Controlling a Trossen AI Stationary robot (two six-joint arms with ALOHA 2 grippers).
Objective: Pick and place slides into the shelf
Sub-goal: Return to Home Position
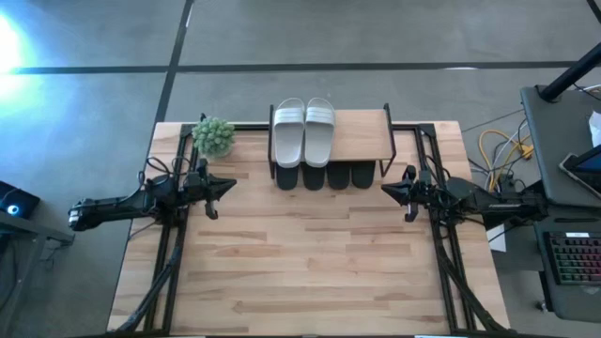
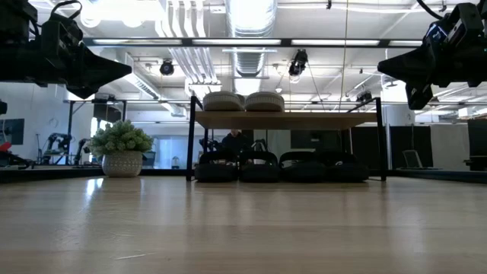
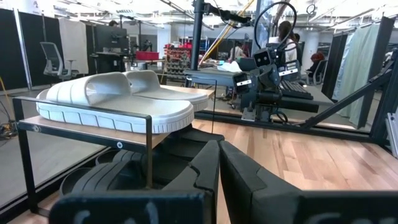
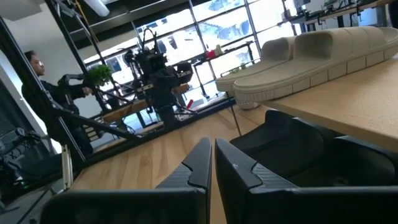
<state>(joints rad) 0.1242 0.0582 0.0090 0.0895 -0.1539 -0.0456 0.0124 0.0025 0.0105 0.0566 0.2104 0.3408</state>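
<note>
Shelf (image 1: 362, 136) with slides (image 1: 303, 131) between left hand (image 1: 230, 185) and right hand (image 1: 385, 191), untouched

Table (image 1: 310, 272): light wood planks, in sound order. Plant (image 1: 214, 136): green, in a pale pot, upright near the table's far left corner. Floor (image 1: 376, 33): grey, crossed by dark lines. Yellow cables (image 1: 498, 150) lie on the floor off the table's right edge. A keyboard (image 1: 575, 258) sits farther right. A person (image 4: 34, 68) stands in the room beyond. Office chair (image 3: 53, 59) in the background.
</note>
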